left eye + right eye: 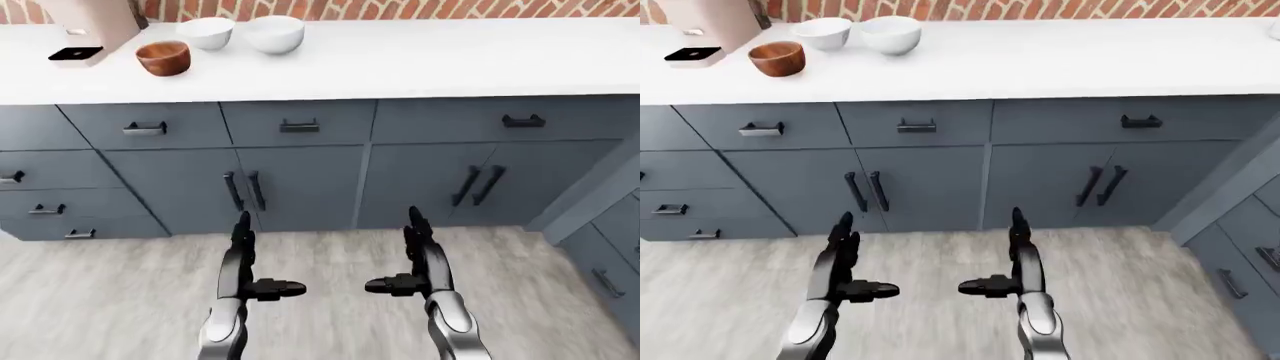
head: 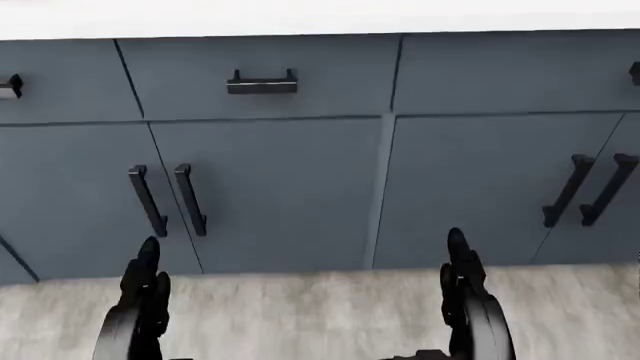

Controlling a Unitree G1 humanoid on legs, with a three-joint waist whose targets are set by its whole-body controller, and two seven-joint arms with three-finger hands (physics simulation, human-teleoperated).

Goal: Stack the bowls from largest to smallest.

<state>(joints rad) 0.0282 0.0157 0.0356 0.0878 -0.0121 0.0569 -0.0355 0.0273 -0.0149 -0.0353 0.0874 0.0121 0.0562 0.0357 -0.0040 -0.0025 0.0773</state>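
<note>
1. Our left hand (image 1: 250, 259) and right hand (image 1: 420, 259) hang empty, fingers spread, low before the cabinets (image 1: 300, 180).
2. Three bowls sit far left on the counter (image 1: 450, 60): brown bowl (image 1: 163, 58), small white bowl (image 1: 206, 33), large white bowl (image 1: 274, 34).
3. They look rigid, smooth, probably breakable; we'd grip the rims.
4. A pink appliance (image 1: 88, 30) crowds the brown bowl.

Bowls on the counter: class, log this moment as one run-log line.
stage: approach | bowls: brown bowl, two white bowls unstacked on counter | left hand: open, empty | right hand: open, empty
</note>
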